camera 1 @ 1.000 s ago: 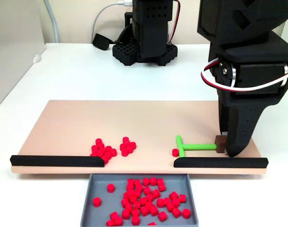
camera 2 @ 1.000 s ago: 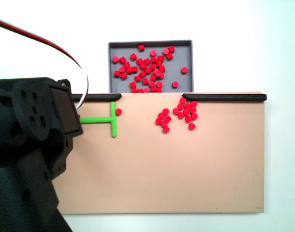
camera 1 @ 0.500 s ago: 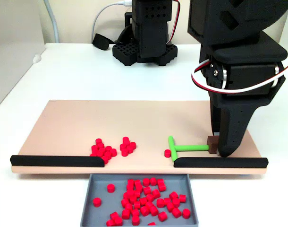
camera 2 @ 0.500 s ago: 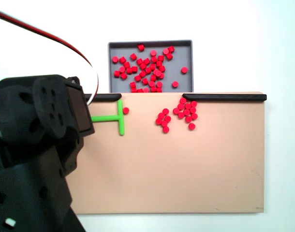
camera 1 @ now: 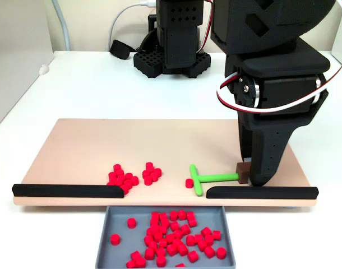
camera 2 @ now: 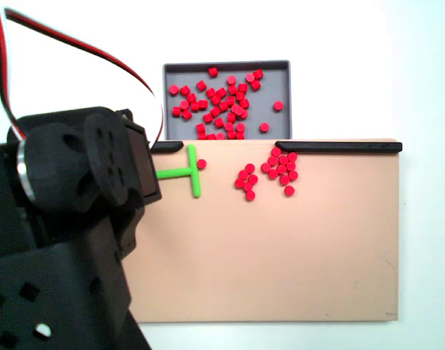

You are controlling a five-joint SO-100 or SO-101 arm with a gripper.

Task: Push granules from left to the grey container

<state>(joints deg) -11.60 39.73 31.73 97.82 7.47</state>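
End effector [camera 1: 254, 178] grips green pusher [camera 1: 207, 179], its crossbar touching one granule [camera 1: 189, 183]

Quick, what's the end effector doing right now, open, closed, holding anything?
End effector: closed on the brown end block of the green T-shaped pusher.

Red granules [camera 1: 130, 176] clustered on the board, many more inside the shallow grey container [camera 1: 107, 238].

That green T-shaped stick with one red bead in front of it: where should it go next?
Probably a little further toward the gap between the black bars, then toward the shallow grey plastic tray: the green T-shaped pusher has a single red pellet at its crossbar, just short of that gap.
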